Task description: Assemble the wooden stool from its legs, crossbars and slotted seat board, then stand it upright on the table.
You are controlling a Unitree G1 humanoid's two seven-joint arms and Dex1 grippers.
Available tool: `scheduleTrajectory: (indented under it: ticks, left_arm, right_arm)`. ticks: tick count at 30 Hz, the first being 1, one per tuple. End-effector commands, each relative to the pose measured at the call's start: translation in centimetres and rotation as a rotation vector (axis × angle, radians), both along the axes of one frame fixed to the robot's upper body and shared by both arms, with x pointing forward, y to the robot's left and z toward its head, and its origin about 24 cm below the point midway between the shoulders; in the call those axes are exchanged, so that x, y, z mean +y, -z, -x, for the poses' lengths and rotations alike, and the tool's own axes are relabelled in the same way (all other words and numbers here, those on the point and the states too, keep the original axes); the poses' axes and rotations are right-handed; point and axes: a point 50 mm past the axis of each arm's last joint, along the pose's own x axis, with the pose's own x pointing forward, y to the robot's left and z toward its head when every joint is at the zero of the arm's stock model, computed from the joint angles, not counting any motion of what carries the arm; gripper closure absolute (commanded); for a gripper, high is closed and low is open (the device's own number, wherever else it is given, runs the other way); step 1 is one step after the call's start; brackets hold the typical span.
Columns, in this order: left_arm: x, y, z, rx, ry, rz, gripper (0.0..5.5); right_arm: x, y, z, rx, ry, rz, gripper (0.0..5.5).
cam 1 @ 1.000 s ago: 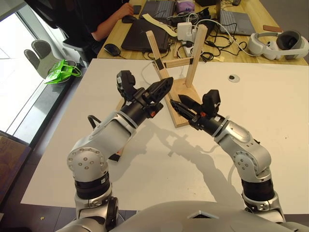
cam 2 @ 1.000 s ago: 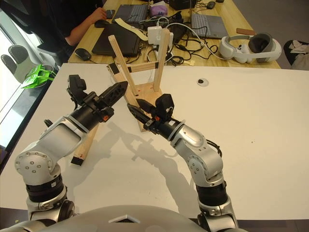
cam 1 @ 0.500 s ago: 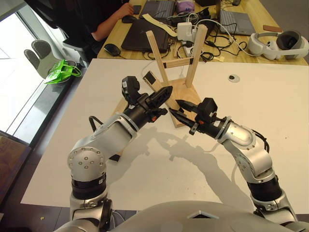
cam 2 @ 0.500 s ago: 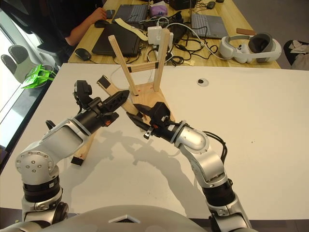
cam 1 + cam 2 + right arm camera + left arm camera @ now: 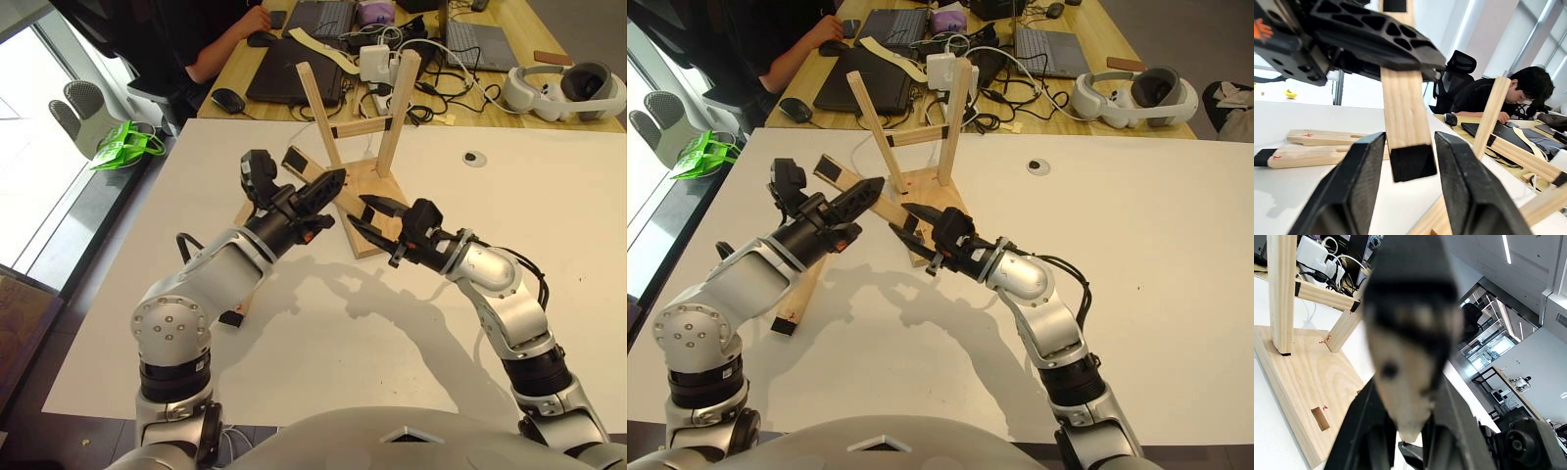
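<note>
Left gripper clamps a light wooden crossbar with black-taped ends, tilted above the white table. Right gripper has its fingers spread around the crossbar's lower end. Just behind, the pale wooden seat board lies flat with two upright wooden legs.

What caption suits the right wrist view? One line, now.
Open right gripper flanks the black-capped end of the wooden crossbar held by the left gripper.

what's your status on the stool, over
Left end effector shut on crossbar. Right end effector open around crossbar's black tip. Board flat, two legs and crossbar fitted. Spare pieces lie off left.
</note>
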Motion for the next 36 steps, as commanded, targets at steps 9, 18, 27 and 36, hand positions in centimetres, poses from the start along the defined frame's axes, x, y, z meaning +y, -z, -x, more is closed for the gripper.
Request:
scheduleTrajectory:
  ticks: [9, 18, 27, 36]
  left_arm:
    - [3.4, 0.2, -0.9, 0.02, -0.189, -0.103, 5.1]
    - [8.7, 3.2, -0.2, 0.002, -0.408, -0.738, 5.1]
    - [10.3, 5.0, -0.7, -0.156, -0.383, -1.014, 5.1]
    - [12.0, 7.8, 0.0, -0.145, -0.319, -1.05, 5.1]
  right_arm:
    - [-1.4, -1.0, 0.1, 0.196, 0.009, -0.167, 2.25]
    - [-0.7, -0.9, 1.7, 0.472, 0.144, -0.523, 2.25]
    - [0.4, -0.8, 2.7, 0.542, 0.199, -0.582, 2.25]
    - [0.1, -1.0, 2.3, 0.553, 0.197, -0.588, 2.25]
